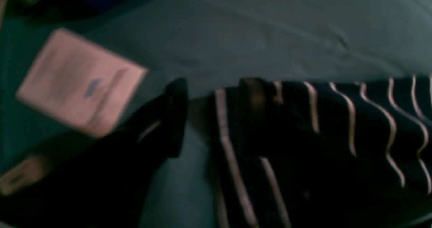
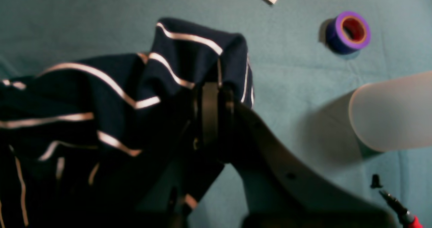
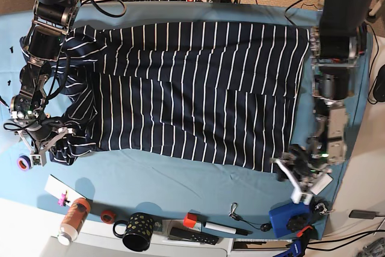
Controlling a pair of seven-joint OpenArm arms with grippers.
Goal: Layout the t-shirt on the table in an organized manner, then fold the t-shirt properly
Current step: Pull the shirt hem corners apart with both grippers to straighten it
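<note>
The navy white-striped t-shirt (image 3: pixel 192 88) lies spread wide across the teal table (image 3: pixel 180 179). In the base view its left sleeve end is bunched. My right gripper (image 3: pixel 41 148) is at that bunch, and the right wrist view shows this gripper (image 2: pixel 212 96) shut on a raised fold of the t-shirt (image 2: pixel 101 96). My left gripper (image 3: pixel 290 173) sits at the shirt's lower right corner. The blurred left wrist view shows this gripper (image 1: pixel 214 89) open, with table between its fingers and the t-shirt's (image 1: pixel 337 136) edge against the right finger.
A purple tape roll (image 2: pixel 349 32) lies just beyond the right gripper, with a frosted cylinder (image 2: pixel 391 113) and a red-tipped tool (image 2: pixel 405 216) nearby. A pale card (image 1: pixel 81 82) lies by the left gripper. A bottle (image 3: pixel 72 221), mug (image 3: pixel 137 232), remote (image 3: pixel 192 236) and blue box (image 3: pixel 289 219) line the front edge.
</note>
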